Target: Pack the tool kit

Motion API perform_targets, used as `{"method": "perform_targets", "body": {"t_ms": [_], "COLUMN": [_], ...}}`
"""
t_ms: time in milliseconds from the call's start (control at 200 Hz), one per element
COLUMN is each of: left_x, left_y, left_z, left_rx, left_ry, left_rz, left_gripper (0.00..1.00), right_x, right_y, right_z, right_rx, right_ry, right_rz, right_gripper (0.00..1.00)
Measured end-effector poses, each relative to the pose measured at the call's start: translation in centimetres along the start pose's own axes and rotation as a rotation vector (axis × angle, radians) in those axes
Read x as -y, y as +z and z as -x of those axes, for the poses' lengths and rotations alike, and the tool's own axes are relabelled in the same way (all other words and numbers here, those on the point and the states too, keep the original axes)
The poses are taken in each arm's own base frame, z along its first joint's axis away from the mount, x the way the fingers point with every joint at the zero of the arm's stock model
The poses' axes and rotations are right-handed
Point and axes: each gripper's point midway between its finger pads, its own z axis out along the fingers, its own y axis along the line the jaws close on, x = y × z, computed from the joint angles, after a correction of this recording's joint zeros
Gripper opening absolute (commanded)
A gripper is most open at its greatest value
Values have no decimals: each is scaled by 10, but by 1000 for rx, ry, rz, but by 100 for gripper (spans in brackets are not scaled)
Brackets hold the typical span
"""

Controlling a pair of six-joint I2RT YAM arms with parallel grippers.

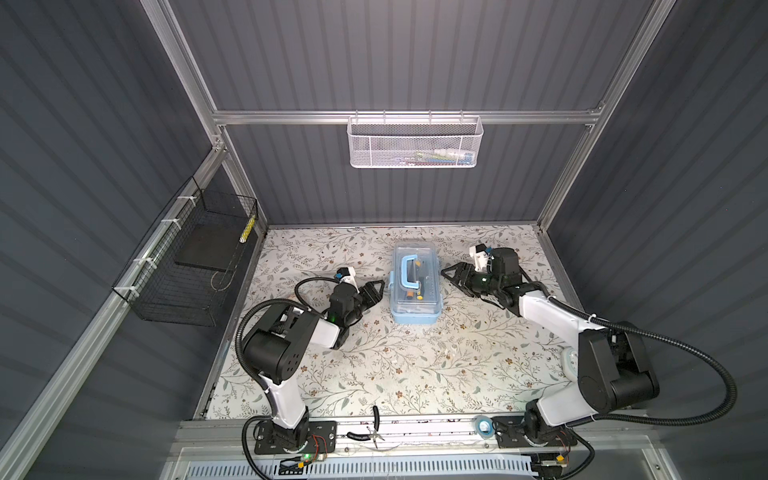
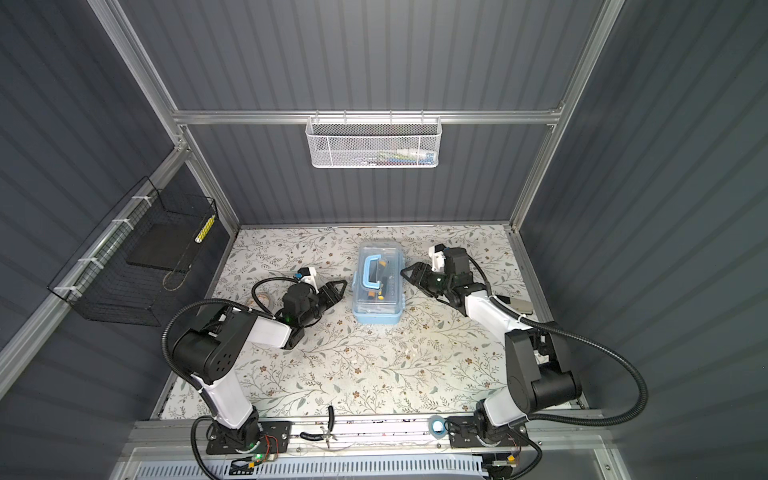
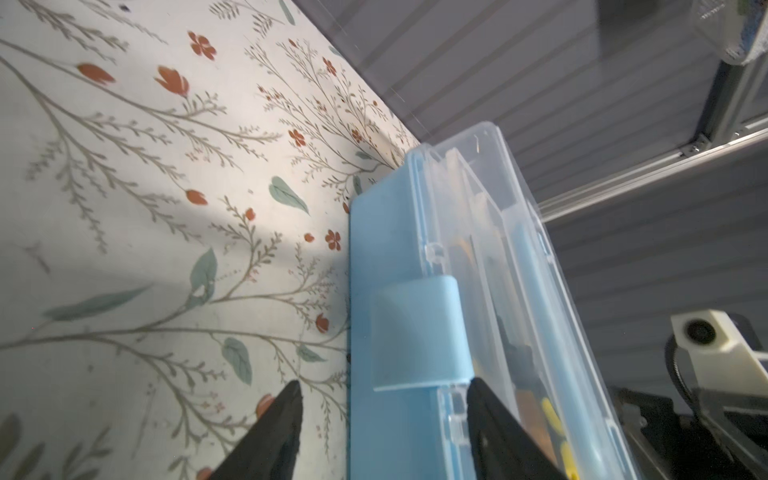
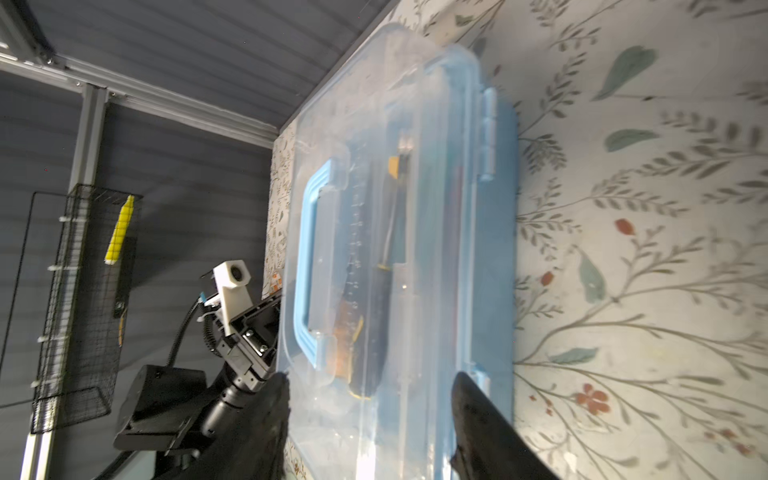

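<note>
Case (image 1: 419,305): sits on the mat (image 1: 374,365), lid (image 4: 374,104) down, handle (image 1: 405,272) folded flat on top.
Tools (image 4: 395,216): lie inside the case, seen through the clear lid; one is yellow and black. In both top views none lies loose beside the case.
Latch (image 3: 417,332): lies flat against the case's side. It looks fastened, though the wrist view cannot prove that it has snapped home.
Left claw (image 1: 379,291): just beside the latch side of the case, jaws spread, nothing between them. It is released, not gripping.
Right claw (image 1: 449,276): just beside the opposite, hinged side of the case, jaws also apart and empty. Whether a tip touches the case I cannot tell.
Pliers (image 1: 374,432): well apart from the case, on its near side. They are probably not part of the kit.
Done: tools in, lid shut, latch apparently down.
Left: very little, by my judgement. At most a last press on the latch to confirm it, then both arms draw clear of the case.
</note>
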Motion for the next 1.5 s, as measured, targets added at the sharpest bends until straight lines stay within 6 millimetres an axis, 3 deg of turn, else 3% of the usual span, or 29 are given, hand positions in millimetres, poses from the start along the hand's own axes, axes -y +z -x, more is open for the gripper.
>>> {"method": "perform_targets", "body": {"t_ms": [205, 285, 415, 545, 745, 1061, 1256, 1496], "left_x": [24, 24, -3, -30, -37, -24, -5, -6], "left_y": [36, 49, 55, 51, 49, 57, 63, 70], "left_z": [37, 43, 28, 9, 1, -6, -7, -7], "left_rx": [-8, -21, -89, -162, -199, -231, -233, -224], "left_ry": [100, 126, 149, 164, 174, 173, 183, 171], "left_rz": [67, 100, 206, 303, 323, 243, 191, 182], "left_gripper": [41, 35, 24, 22, 21, 21, 20, 20], "right_x": [13, 18, 36, 52, 63, 44, 39, 37], "right_y": [0, 5, 11, 16, 28, 56, 60, 63], "right_z": [23, 34, 40, 38, 33, 20, 18, 22], "right_rx": [47, 63, 66, 50, 12, -64, -75, -63], "right_ry": [-20, -33, -35, -34, -35, -59, -63, -45], "right_rz": [-123, -170, -257, -321, -348, -236, -211, -188], "right_gripper": [57, 57, 57, 57, 57, 58, 58, 57]}}
